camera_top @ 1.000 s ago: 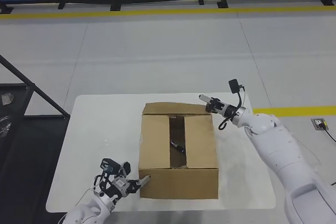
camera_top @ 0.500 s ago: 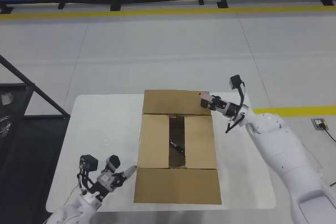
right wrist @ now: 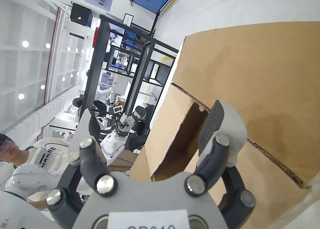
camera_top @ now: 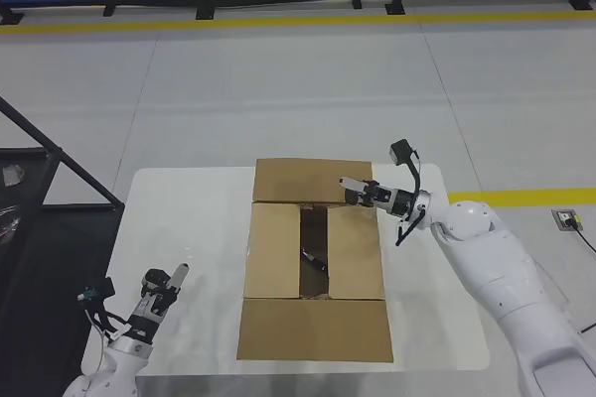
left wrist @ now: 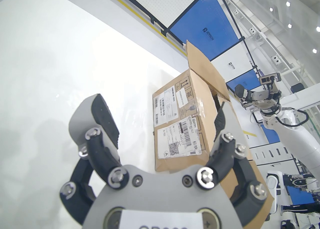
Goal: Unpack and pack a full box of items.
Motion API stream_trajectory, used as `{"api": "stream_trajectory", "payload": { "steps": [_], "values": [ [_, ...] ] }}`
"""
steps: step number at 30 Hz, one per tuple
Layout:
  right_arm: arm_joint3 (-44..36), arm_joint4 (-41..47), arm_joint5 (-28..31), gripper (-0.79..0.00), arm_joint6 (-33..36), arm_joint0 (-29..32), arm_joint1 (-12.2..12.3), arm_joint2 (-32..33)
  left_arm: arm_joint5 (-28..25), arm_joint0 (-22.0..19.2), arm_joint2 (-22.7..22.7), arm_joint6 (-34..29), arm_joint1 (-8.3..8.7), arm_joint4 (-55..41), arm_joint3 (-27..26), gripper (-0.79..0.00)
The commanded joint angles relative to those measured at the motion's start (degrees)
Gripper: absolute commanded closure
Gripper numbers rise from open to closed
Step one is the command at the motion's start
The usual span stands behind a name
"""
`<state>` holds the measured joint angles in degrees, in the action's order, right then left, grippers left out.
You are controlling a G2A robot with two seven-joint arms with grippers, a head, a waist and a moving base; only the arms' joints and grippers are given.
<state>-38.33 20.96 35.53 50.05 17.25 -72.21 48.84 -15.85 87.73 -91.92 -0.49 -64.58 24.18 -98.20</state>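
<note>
A brown cardboard box (camera_top: 316,260) stands mid-table, its far flap (camera_top: 313,181) and near flap (camera_top: 315,330) folded outward and flat. The two side flaps lie over the top with a dark gap (camera_top: 314,250) between them, where a small dark item with a whitish tip (camera_top: 313,260) shows. My right gripper (camera_top: 352,189) is open over the box's far right corner, at the far flap (right wrist: 250,64). My left gripper (camera_top: 166,291) is open near the table's front left, well clear of the box (left wrist: 180,124), with nothing between its fingers.
The white table (camera_top: 179,248) has bare surface left of the box. A black metal rack (camera_top: 20,198) stands beside the table's left edge. A narrow strip of table (camera_top: 427,288) lies right of the box, under my right arm.
The near flap has dropped open and flat. My left gripper pulled back left, away from the box's front corner. My right gripper moved in over the far flap, which now lies flat.
</note>
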Motion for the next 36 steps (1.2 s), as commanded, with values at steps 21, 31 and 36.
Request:
{"api": "stream_trajectory", "payload": {
  "steps": [21, 31, 36],
  "values": [
    [9.2, 8.7, -9.2, -0.785, 13.5, -2.3, -9.9, -10.2, 6.3, -2.6, 1.9, 8.6, -1.48, 3.4, 4.1, -0.785],
    [18.3, 17.4, -7.4, -0.785, 20.1, -4.4, -14.9, -9.6, -4.8, 1.1, 0.2, 8.2, -1.21, 7.3, 0.8, -0.785],
    [21.0, 20.4, -5.4, -0.785, 22.8, -5.6, -15.9, -8.0, -9.1, 3.3, -0.5, 8.0, -1.06, 10.0, -1.7, -0.785]
  ]
}}
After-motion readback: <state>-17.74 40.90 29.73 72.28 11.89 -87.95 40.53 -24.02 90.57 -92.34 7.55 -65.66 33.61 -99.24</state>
